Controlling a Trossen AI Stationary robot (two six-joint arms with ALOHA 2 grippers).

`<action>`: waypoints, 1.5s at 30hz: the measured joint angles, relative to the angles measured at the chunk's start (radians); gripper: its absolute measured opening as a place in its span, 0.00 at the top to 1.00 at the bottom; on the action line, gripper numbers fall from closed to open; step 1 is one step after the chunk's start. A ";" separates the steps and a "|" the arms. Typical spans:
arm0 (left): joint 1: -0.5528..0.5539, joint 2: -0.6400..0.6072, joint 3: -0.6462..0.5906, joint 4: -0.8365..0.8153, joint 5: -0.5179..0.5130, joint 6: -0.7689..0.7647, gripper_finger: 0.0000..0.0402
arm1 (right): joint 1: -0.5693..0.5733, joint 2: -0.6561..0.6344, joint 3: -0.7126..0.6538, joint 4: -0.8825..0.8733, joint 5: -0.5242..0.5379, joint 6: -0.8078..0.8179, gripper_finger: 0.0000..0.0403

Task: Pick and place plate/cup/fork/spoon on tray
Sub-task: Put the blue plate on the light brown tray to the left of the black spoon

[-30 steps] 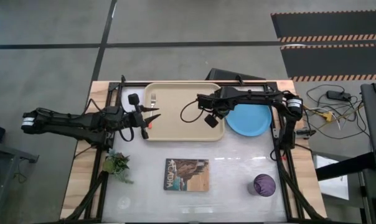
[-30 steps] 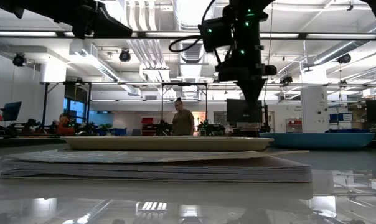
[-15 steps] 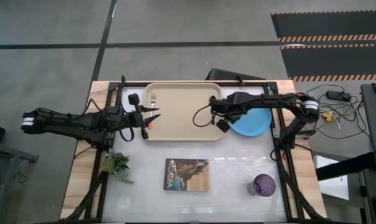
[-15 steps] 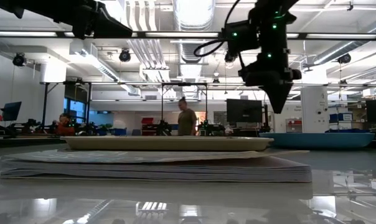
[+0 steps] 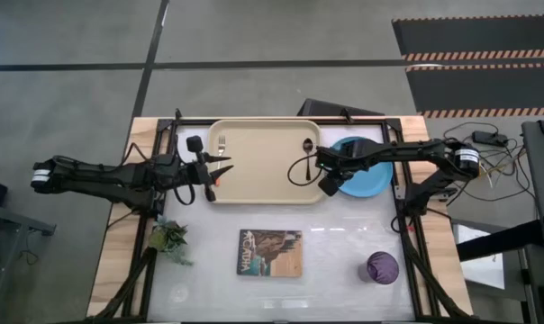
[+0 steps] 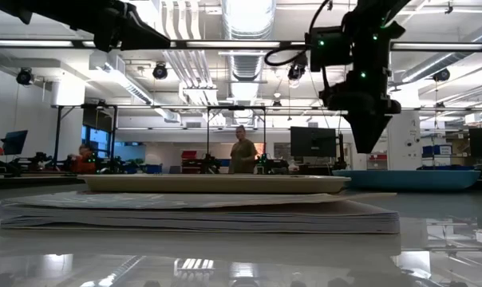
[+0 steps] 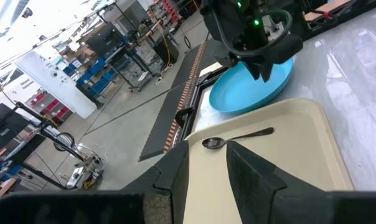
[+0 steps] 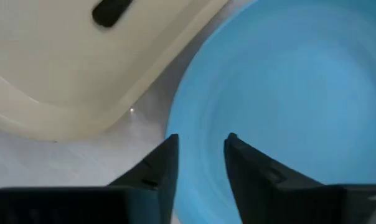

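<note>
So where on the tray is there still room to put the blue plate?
The tray's middle is bare, between the fork by its left rim and the spoon near its right rim. The right edge is crowded: the right gripper hangs there over the plate.

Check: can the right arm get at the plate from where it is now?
Probably yes. The right hand hangs open just over the plate at its edge nearest the tray, and nothing lies on the plate.
</note>
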 joint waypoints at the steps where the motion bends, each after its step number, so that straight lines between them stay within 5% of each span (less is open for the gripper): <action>1: 0.000 0.000 0.000 0.000 0.000 0.000 0.78 | 0.000 -0.002 -0.011 0.007 0.000 -0.006 0.67; 10: 0.000 0.001 0.000 0.001 -0.002 0.001 0.78 | 0.001 -0.003 -0.045 0.009 -0.077 -0.223 0.49; 30: 0.000 0.001 0.000 0.004 -0.002 0.001 0.78 | 0.002 -0.004 -0.193 0.218 -0.133 -0.191 0.55; 35: 0.000 0.000 0.000 0.004 -0.002 0.001 0.78 | 0.002 -0.004 -0.225 0.240 -0.131 -0.171 0.62; 45: 0.000 0.001 0.000 0.003 -0.002 0.001 0.78 | 0.002 -0.003 -0.229 0.239 -0.128 -0.134 0.92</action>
